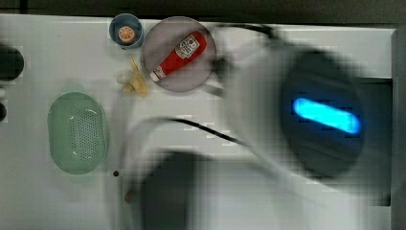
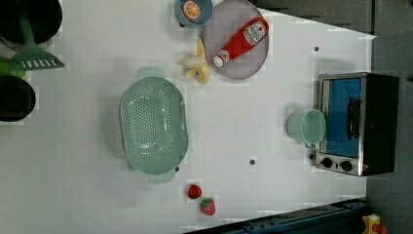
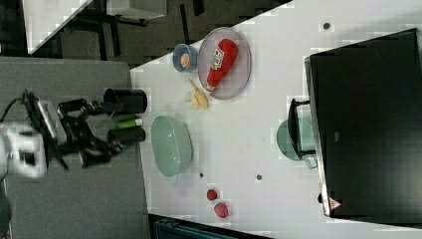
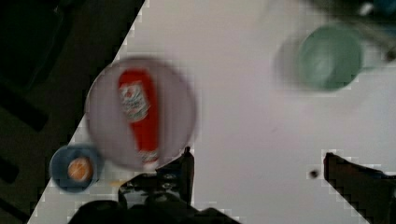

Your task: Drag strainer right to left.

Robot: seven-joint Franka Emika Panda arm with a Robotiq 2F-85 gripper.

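The strainer [image 1: 78,132] is a pale mint-green oval basket with a dotted centre, lying flat on the white table [image 1: 57,52] near the top view's left. It also appears as the strainer [image 2: 153,124] in the left view and the strainer [image 3: 171,145] in the right view. My gripper [image 3: 112,125] hangs well above the table in the right view, off to the strainer's left and apart from it. In the wrist view the gripper [image 4: 257,168] is open, its fingers [image 4: 187,172] spread wide with only bare table between them. My blurred arm [image 1: 297,110] covers the top view's right.
A grey plate [image 2: 258,61] holds a ketchup bottle [image 2: 241,41]; beside it are a blue bowl with an orange [image 2: 194,10] and a banana [image 2: 197,66]. A mint cup [image 2: 307,126] stands by the toaster oven [image 2: 355,124]. Two strawberries [image 2: 201,199] lie near the strainer. Black pots [image 2: 14,97] sit left.
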